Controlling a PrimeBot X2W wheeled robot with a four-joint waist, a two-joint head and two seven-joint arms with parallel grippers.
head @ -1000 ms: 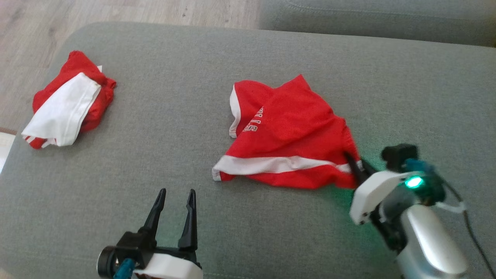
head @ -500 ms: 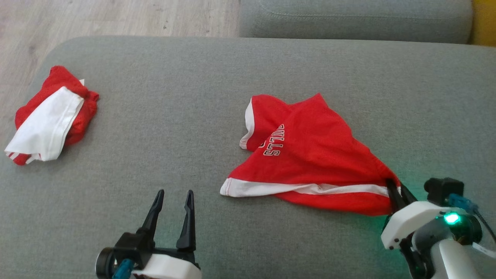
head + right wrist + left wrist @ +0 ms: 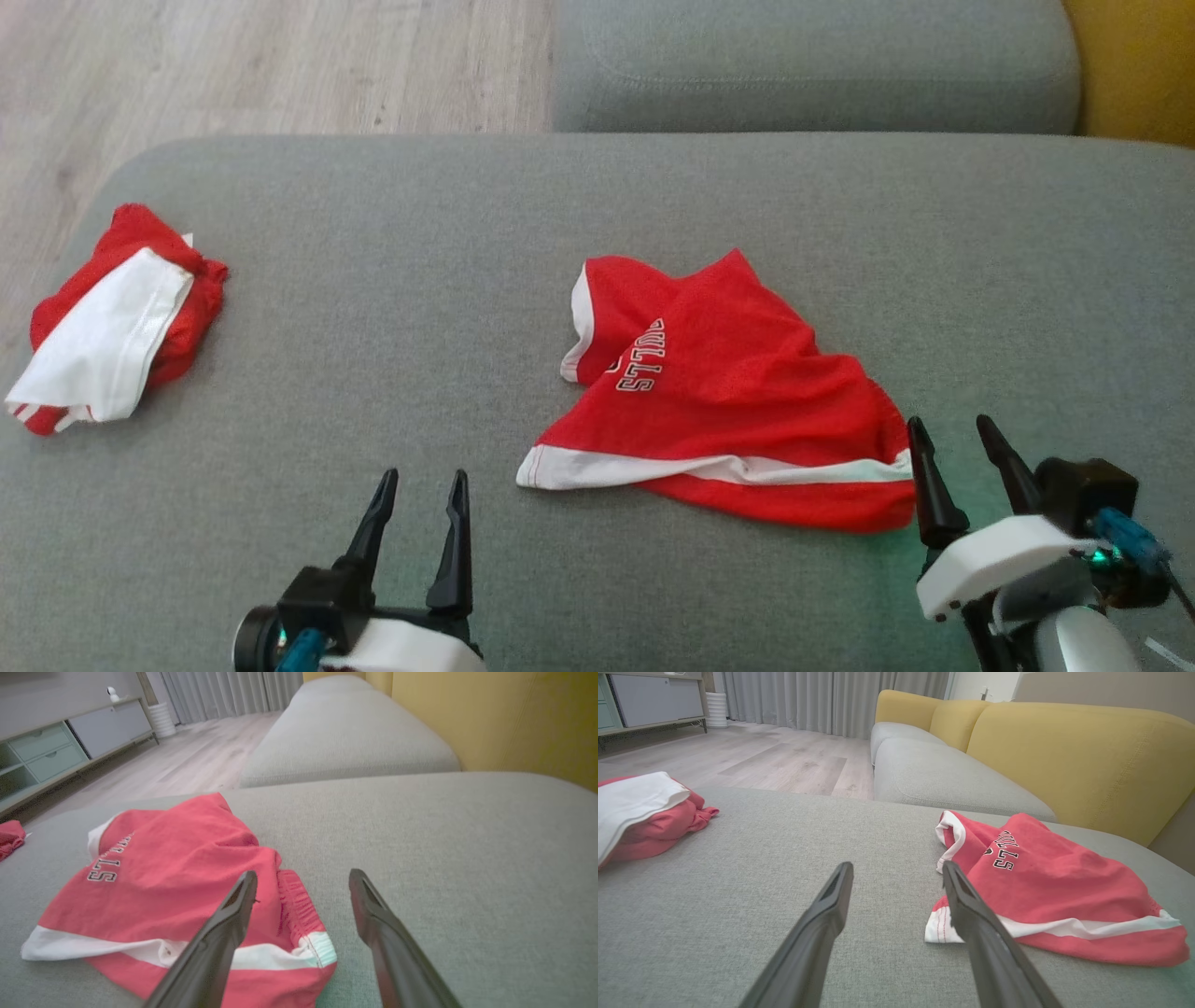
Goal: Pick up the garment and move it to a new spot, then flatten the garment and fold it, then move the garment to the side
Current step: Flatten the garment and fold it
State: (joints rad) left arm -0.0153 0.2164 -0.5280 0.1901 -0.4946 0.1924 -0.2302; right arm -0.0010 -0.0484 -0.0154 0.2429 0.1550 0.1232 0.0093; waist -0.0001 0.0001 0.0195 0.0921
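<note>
Left gripper (image 3: 425, 474): near left of the head view; two long dark fingers parted, tips pointing far; white housing at the near edge
Right gripper (image 3: 950, 422): near right; fingers spread wide, tips pointing far and leaning slightly left; holds nothing
Right wrist (image 3: 1004, 560): white housing behind the fingers; black camera block with a blue connector on its right side
Right forearm (image 3: 1083, 649): pale; enters from the near right corner
</note>
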